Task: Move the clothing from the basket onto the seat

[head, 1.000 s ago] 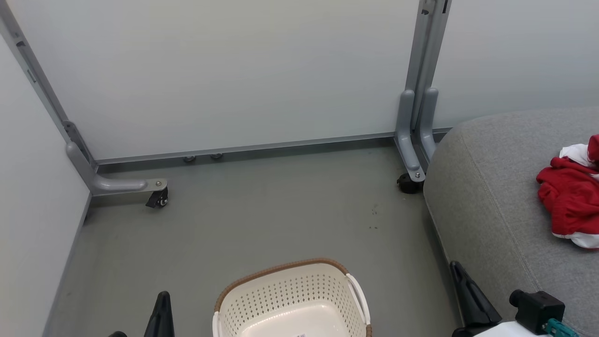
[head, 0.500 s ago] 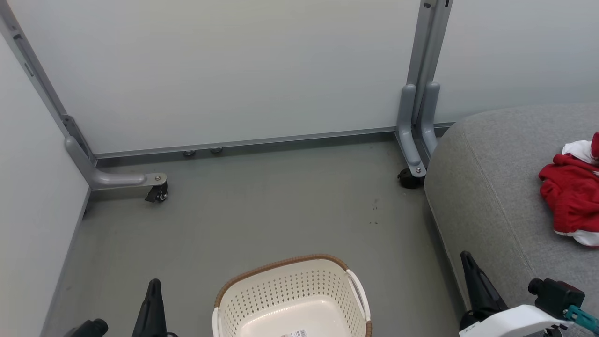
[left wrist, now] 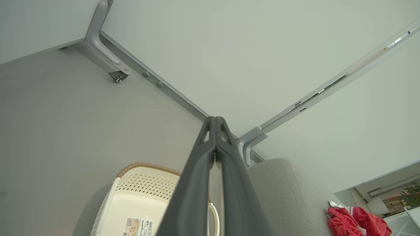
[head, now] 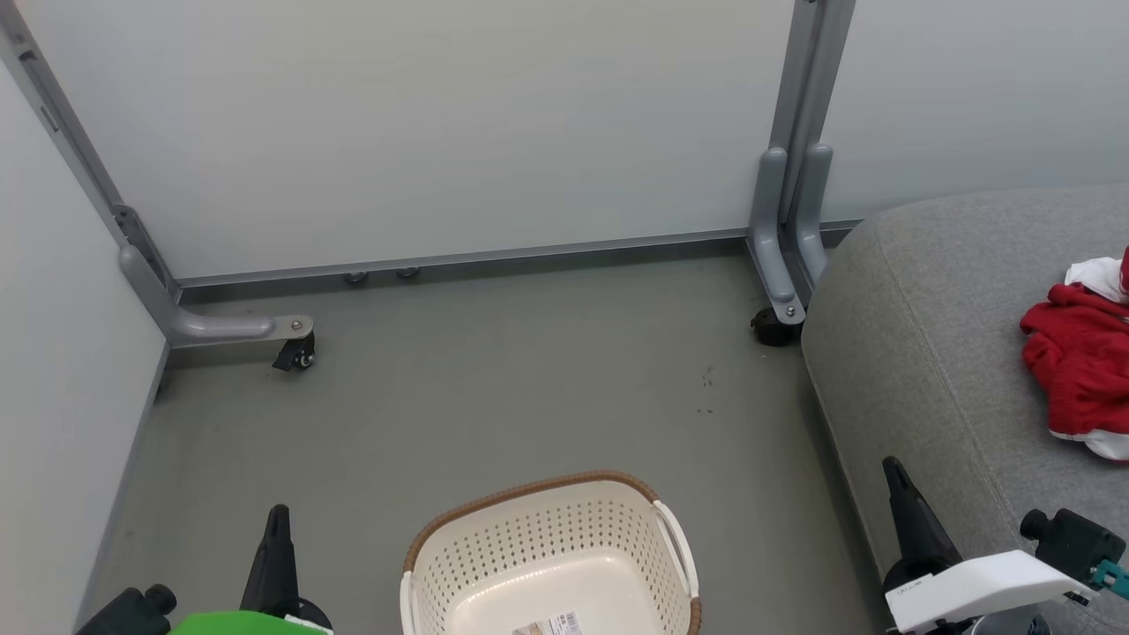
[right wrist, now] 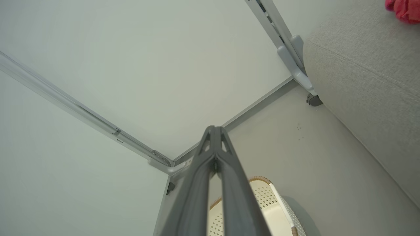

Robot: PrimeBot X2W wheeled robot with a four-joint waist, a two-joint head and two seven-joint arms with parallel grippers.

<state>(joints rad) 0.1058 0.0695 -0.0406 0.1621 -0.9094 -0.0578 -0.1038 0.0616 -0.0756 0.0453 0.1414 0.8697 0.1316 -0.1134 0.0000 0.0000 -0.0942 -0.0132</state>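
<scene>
- The basket (head: 547, 556) stands on the floor (head: 485, 379); the part of its inside that shows holds only a paper label (head: 549, 624).
- The red and white clothing (head: 1072, 370) lies on the seat (head: 917, 300), well apart from the basket.
- The left pincer (head: 280, 516) and the right pincer (head: 889, 466) are both closed and hold nothing.
- In my judgement, the task looks finished, or almost.

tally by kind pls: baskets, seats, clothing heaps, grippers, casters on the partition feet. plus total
Basket: 1
Seat: 1
Clothing heap, red and white, on the seat: 1 (how many garments cannot be told)
Grippers: 2 (left gripper, right gripper, both shut)
Casters: 2 (left caster, right caster)
Total: 7
</scene>
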